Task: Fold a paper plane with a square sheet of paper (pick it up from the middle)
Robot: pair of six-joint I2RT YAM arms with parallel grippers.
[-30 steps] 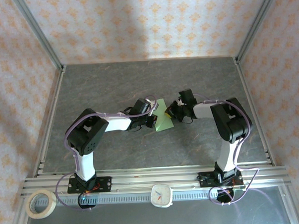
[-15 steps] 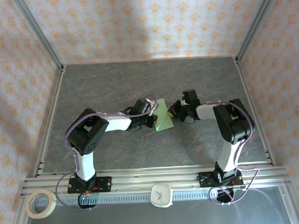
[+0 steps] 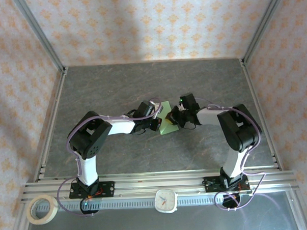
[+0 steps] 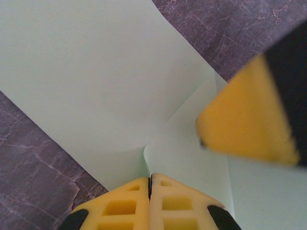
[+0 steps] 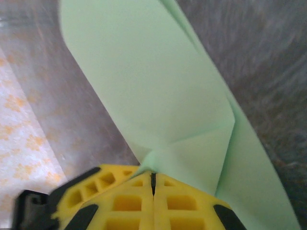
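Pale green against the grey table [image 3: 101,92], the square sheet of paper [image 3: 167,125] lies mid-table in the overhead view, between the left gripper [image 3: 159,121] and the right gripper [image 3: 174,117]. They meet over it from opposite sides, probably so that one holds a flap while a crease is set. From the left wrist, the left gripper [image 4: 150,184] has its jaws pressed together on the sheet's near edge [image 4: 96,67], where a raised fold runs into their seam. A blurred yellow fingertip [image 4: 247,122], likely the other arm's, sits just right of it. From the right wrist, the right gripper [image 5: 153,184] is likewise closed, but empty, just over a folded corner of the sheet [image 5: 144,86], which fans away from its tips.
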